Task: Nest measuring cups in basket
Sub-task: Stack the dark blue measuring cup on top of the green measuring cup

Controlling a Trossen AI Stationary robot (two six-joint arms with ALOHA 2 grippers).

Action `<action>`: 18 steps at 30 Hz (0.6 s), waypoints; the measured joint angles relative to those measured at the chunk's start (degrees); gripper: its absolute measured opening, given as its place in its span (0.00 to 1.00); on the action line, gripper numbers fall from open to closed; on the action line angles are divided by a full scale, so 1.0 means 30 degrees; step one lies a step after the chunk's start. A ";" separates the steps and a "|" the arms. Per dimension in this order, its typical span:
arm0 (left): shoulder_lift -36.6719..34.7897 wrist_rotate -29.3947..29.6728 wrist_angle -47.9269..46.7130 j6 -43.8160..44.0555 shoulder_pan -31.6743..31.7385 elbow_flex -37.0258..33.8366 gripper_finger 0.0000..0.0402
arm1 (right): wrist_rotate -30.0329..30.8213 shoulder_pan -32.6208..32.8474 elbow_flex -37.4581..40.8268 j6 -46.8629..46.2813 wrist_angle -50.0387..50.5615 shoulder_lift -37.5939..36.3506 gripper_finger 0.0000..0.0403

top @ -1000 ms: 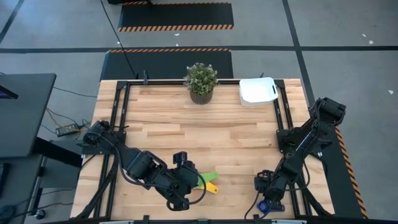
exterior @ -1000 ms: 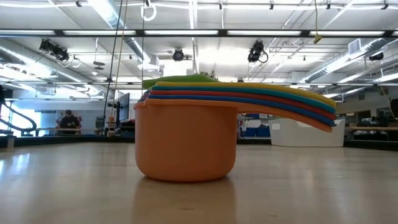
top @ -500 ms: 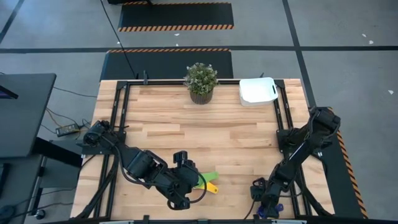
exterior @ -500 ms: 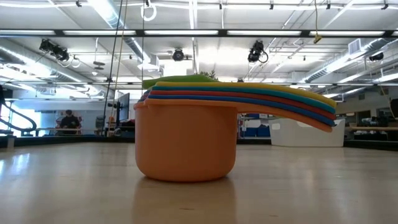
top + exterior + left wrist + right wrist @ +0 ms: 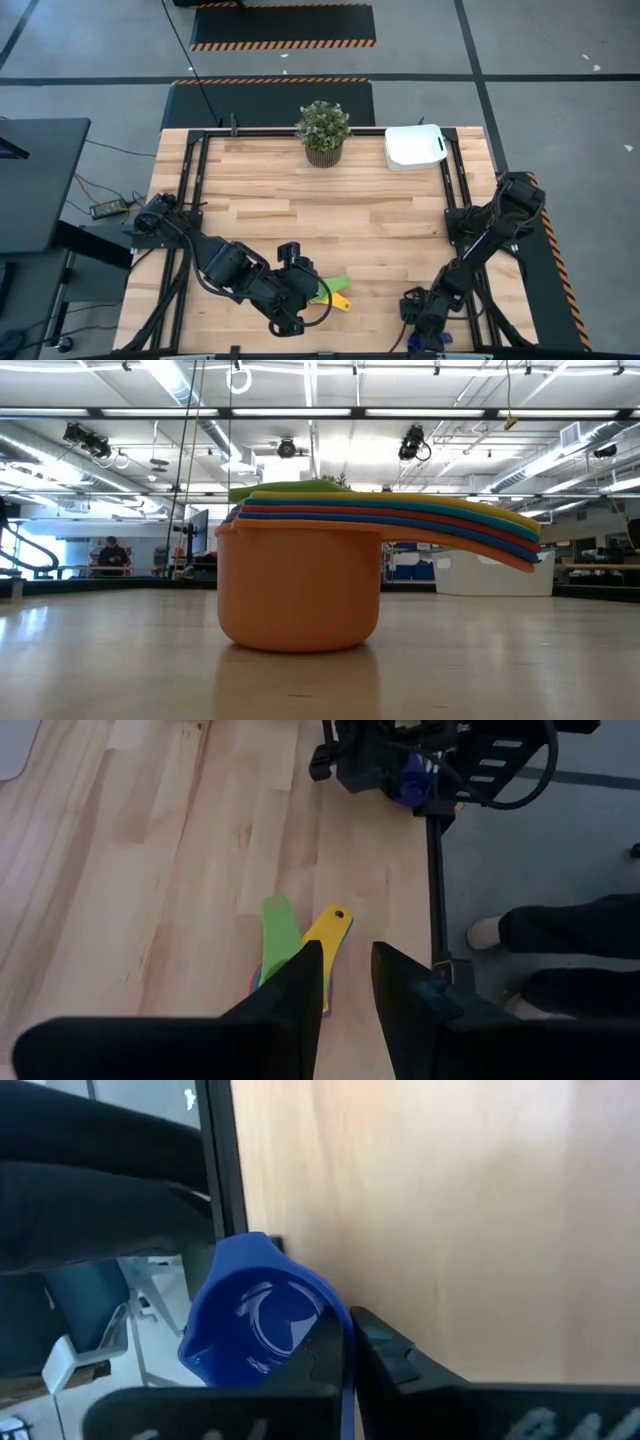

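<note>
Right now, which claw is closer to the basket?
Right, narrowly. The right claw sits at the near edge, on the same side as the far-corner basket. The left claw is near the table's middle.

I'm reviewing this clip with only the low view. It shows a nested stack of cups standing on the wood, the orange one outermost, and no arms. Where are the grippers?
Observer: The left gripper hangs open over the stack of round plastic measuring cups, above its green and yellow handles.
Operator: And the right one?
Observer: The right gripper is shut on a dark blue round plastic measuring cup at the near right edge of the wooden table, apart from the stack.
Operator: Where is the basket?
Observer: The white rectangular plastic basket stands at the far right corner, beside a potted green plant.
</note>
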State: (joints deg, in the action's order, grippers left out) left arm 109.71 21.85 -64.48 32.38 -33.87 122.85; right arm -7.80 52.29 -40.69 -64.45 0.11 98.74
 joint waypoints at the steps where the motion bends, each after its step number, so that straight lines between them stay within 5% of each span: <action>1: -0.0002 0.0000 0.0009 0.0062 0.0000 0.0000 0.24 | -0.0038 -0.0194 0.0000 0.0084 0.0027 -0.0048 0.03; 8: -0.0006 0.0037 -0.0791 0.0497 0.0000 0.0000 0.24 | 0.0166 -0.1914 0.0061 0.0985 0.0817 -0.0870 0.03; 18: -0.0069 0.0322 -0.1820 0.0489 -0.0007 -0.0007 0.24 | 0.0389 -0.5053 -0.5481 0.6743 1.0840 -0.1617 0.03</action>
State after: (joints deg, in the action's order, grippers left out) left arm 109.50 22.81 -69.94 33.85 -33.89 122.83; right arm -6.64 37.13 -57.13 -44.22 32.63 93.89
